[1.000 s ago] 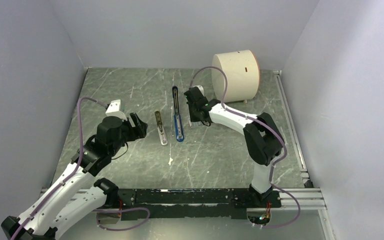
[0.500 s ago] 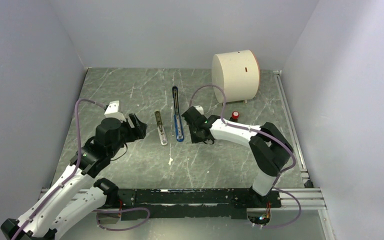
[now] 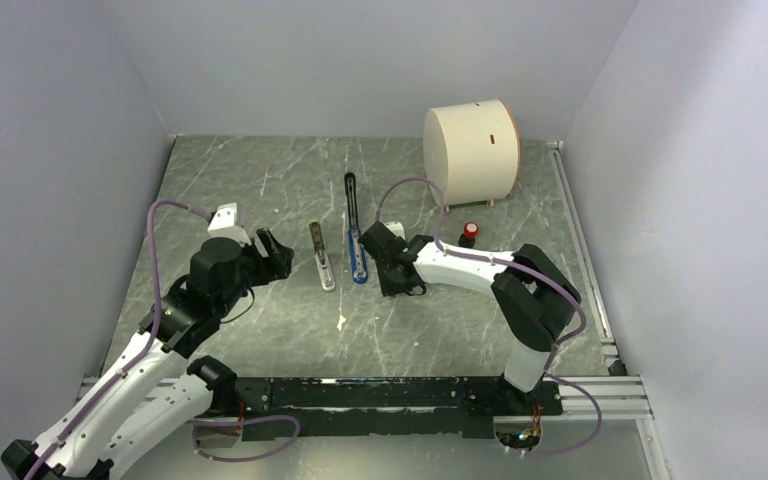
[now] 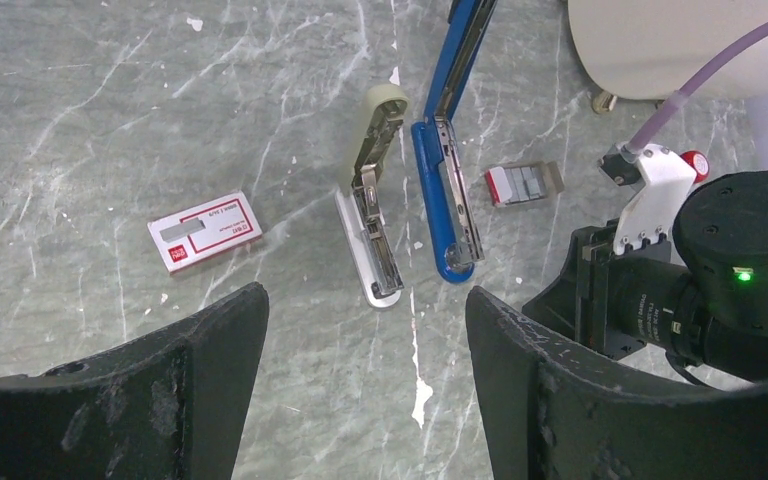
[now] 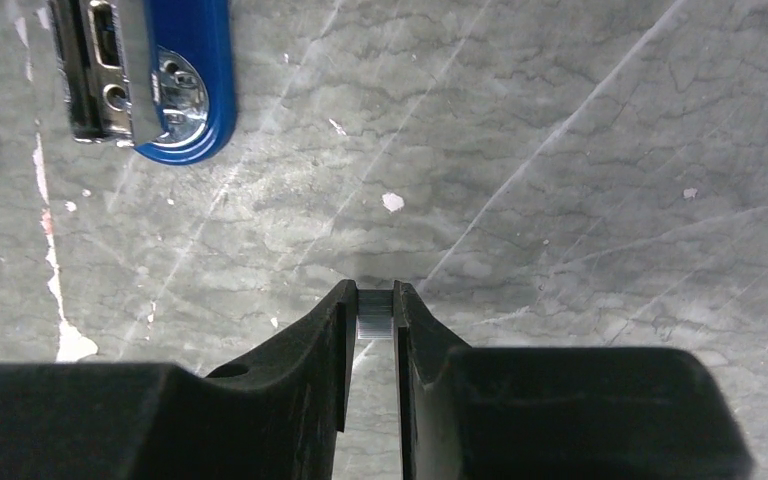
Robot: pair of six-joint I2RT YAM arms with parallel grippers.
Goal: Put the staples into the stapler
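The blue stapler (image 3: 358,258) lies opened flat mid-table, its thin black arm (image 3: 350,192) stretched toward the back; the left wrist view shows its grey metal channel (image 4: 457,205). My right gripper (image 3: 392,287) hangs just right of the stapler's near end (image 5: 188,92), shut on a short silvery strip of staples (image 5: 375,316) pinched between its fingertips just above the tabletop. Left of both, my left gripper (image 3: 275,252) is open and holds nothing, its wide black fingers (image 4: 210,340) framing bare table.
A white and silver stapler-like strip (image 3: 322,268) lies left of the blue one. A red-and-white staple box (image 4: 205,232) and a small opened staple box (image 4: 523,182) rest on the table. A cream cylinder (image 3: 472,150) and a red-capped item (image 3: 470,230) stand back right.
The right arm has carried the staples from beside the stapler's middle toward me, to beside its near end. The left arm has barely moved.
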